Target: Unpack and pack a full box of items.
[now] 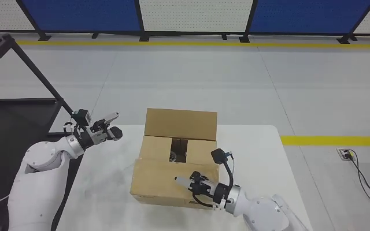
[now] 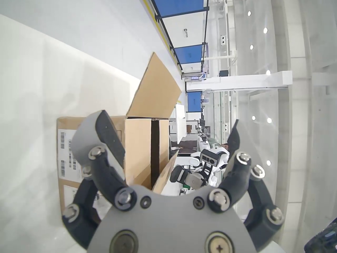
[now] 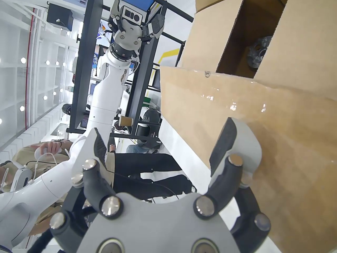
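Top view: cardboard box (image 1: 153,149) stands mid-bench (image 1: 98,190). Its far flap (image 1: 181,123) is raised, the two side flaps lie nearly shut with a dark gap between them, and the near flap (image 1: 159,179) is splayed toward the robot. The left end effector (image 1: 114,125) hangs off the box's left side, apart from it, fingers spread and nothing held. The right end effector (image 1: 186,179) is over the near flap, also released and empty. Left wrist view: the left end effector (image 2: 169,135) is wide open. The box (image 2: 139,143) sits on the bench (image 2: 31,80) beyond the fingertips, not touching them, and the raised far flap (image 2: 155,93) stands out from its top edge. Right wrist view: the right end effector (image 3: 165,146) is released, with nothing between the pads. One finger (image 3: 237,143) lies in front of the near flap (image 3: 237,101); whether it touches cannot be told. Through the gap between the side flaps a dark round item (image 3: 258,51) shows inside the box (image 3: 210,35). The left end effector (image 3: 137,14) is farther off, fingers spread, clear of the box.
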